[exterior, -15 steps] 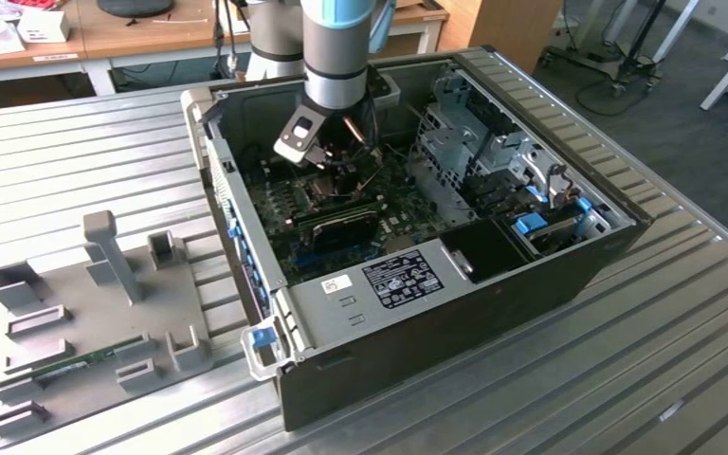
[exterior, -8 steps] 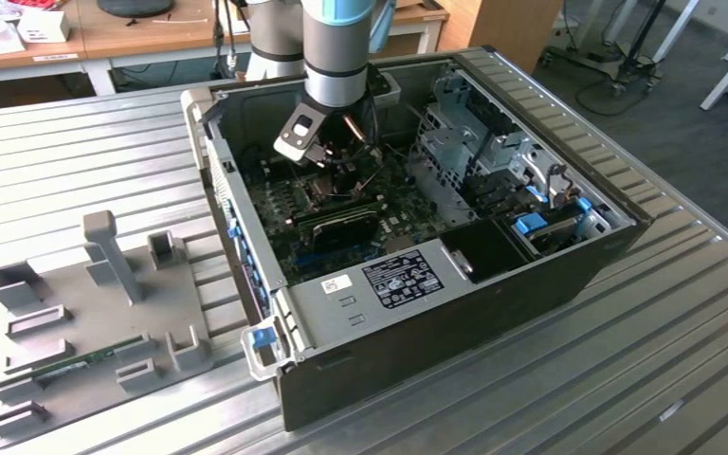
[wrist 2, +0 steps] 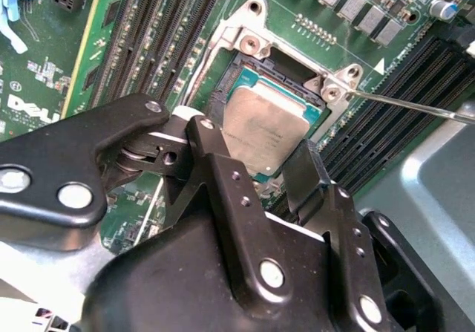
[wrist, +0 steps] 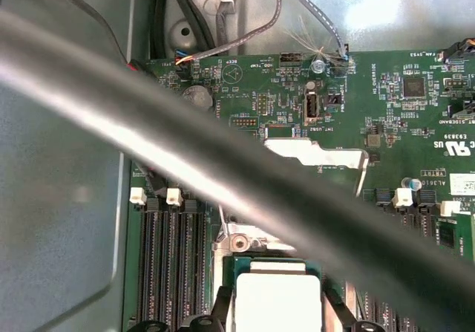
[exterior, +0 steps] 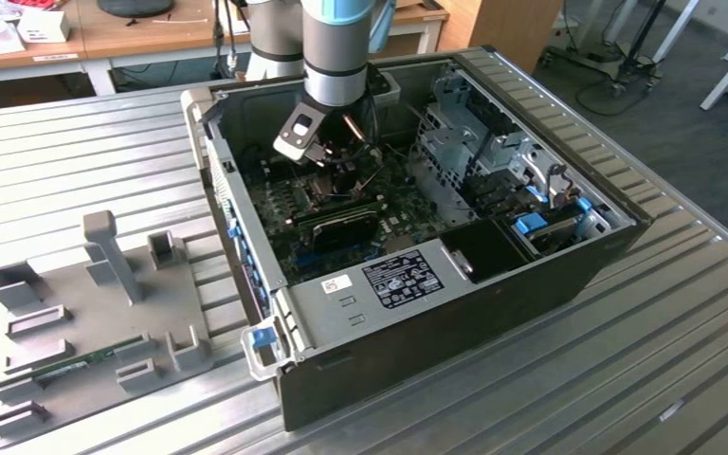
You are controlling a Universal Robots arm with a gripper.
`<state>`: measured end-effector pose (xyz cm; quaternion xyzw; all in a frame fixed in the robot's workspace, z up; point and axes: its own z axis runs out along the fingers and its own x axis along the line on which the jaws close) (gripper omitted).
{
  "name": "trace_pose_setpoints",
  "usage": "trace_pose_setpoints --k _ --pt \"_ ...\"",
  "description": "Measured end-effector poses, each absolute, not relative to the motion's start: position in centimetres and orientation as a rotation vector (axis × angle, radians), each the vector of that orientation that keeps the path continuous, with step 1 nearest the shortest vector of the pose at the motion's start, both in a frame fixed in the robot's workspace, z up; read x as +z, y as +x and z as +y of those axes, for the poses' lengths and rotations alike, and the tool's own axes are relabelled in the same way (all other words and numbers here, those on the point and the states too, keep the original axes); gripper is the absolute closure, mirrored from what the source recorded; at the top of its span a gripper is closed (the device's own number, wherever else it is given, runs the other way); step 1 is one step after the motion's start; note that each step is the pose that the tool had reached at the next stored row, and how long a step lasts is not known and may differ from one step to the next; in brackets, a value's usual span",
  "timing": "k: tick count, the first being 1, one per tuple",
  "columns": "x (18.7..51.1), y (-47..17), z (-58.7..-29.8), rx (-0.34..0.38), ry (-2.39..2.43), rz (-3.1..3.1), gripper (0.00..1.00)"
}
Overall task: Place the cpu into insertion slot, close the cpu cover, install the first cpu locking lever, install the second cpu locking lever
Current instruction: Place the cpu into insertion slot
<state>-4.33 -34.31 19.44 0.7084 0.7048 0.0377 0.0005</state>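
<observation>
Ribbed metal table (exterior: 667, 313); wooden desks (exterior: 149, 33) behind; grey floor (exterior: 667, 85).

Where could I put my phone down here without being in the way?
On the bare ribbed table, at the exterior view's right of the computer case. Inside the case is crowded: the gripper hangs over the cpu. The grey holder tray is cluttered with posts.

one cpu (wrist 2: 266, 126), one insertion slot (wrist 2: 245, 64), one computer case (exterior: 591, 256)

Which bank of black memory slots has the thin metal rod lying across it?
The bank beside the grey panel: the rod runs over it from the socket's corner. The bank near the blue clip has none.
</observation>
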Motion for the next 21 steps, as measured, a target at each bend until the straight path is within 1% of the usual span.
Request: trace_pose_setpoints --k 6,7,21 --pt "19.43 -4.33 -34.24 0.118 2.225 2.213 0.41" --pt "19.43 -4.33 -34.23 0.118 2.225 2.213 0.35" --pt "19.32 -4.34 -34.19 0.109 2.221 2.21 0.35"
